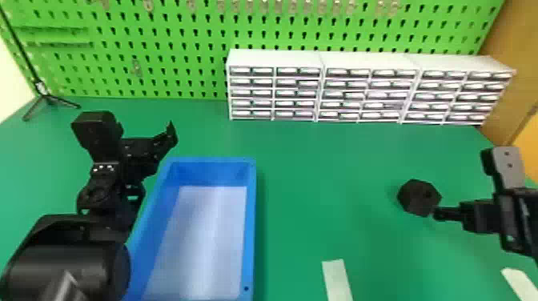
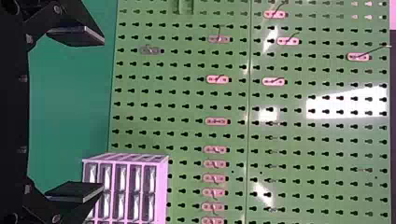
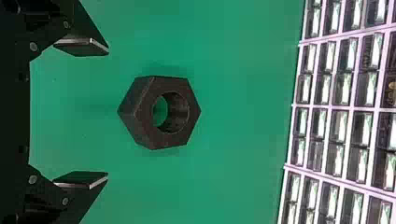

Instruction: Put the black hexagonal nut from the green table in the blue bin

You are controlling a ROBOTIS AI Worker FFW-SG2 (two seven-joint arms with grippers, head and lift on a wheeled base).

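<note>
We record one black hexagonal nut (image 1: 417, 197), lying on the green table (image 1: 320, 172) between the blue bin (image 1: 255, 224) and the right gripper (image 1: 472, 216), near the latter. We list two claws: the right, fingers spread wide, grasping nothing; the left gripper (image 1: 140, 148), above the table's left part, likewise widely parted and unladen.

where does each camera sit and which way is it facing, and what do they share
Head view: on the robot's head, looking forward and down over the green table and blue bin; left arm and right arm show.
Left wrist view: on the left wrist, facing the pegboard; open left gripper shows.
Right wrist view: on the right wrist, facing the black hexagonal nut; open right gripper shows.
Shared: head and right wrist views both show the nut.
</note>
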